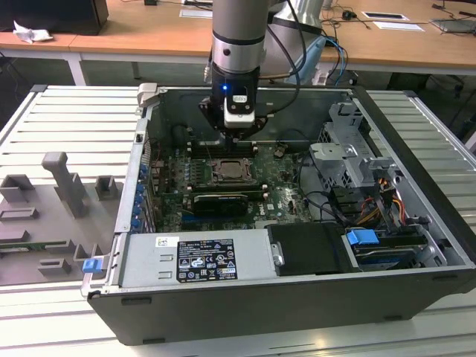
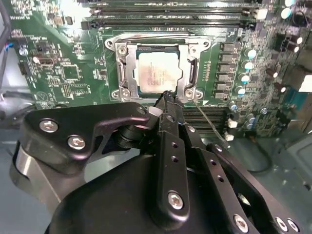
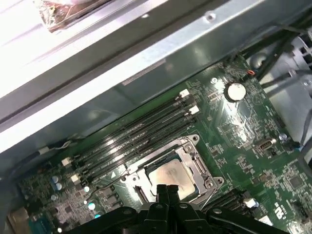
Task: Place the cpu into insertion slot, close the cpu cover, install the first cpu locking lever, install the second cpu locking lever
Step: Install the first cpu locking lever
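— Where is the cpu [image 2: 158, 72]?
— Seated in the insertion slot [image 2: 113, 45], with the cpu cover [image 2: 126, 73] lying flat around it
— And the gripper [image 1: 239, 136]?
— Jaws pressed together, holding nothing. In the exterior view the cpu lies at six o'clock from the fingertips, just beside them, near the cover's edge
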`<state>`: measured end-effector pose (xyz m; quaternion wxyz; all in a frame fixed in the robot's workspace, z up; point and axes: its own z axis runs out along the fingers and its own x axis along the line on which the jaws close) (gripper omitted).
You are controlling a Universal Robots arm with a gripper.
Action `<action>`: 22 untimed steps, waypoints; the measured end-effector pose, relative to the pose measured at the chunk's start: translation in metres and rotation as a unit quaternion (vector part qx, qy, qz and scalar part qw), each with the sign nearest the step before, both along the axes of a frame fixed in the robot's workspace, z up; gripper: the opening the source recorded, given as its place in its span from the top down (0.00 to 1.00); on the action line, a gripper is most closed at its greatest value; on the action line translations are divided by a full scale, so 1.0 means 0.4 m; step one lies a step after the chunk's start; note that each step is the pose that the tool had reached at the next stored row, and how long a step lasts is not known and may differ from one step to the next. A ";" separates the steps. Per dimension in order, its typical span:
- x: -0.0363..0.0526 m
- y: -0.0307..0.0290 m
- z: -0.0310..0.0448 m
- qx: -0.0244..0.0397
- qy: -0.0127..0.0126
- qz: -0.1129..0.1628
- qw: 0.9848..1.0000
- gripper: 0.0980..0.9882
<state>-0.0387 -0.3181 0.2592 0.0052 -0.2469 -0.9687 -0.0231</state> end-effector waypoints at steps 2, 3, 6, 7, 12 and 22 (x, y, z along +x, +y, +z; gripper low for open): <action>0.000 0.000 0.000 0.000 0.000 0.019 1.000 0.99; 0.000 0.000 0.000 0.000 0.000 0.026 1.000 0.99; 0.000 0.000 0.000 0.000 0.000 0.054 0.999 0.99; 0.000 0.000 0.000 0.000 0.000 0.064 0.998 0.99; 0.000 0.000 0.000 0.000 0.000 0.115 0.993 0.99; -0.001 0.000 0.000 0.000 0.000 0.195 0.981 0.99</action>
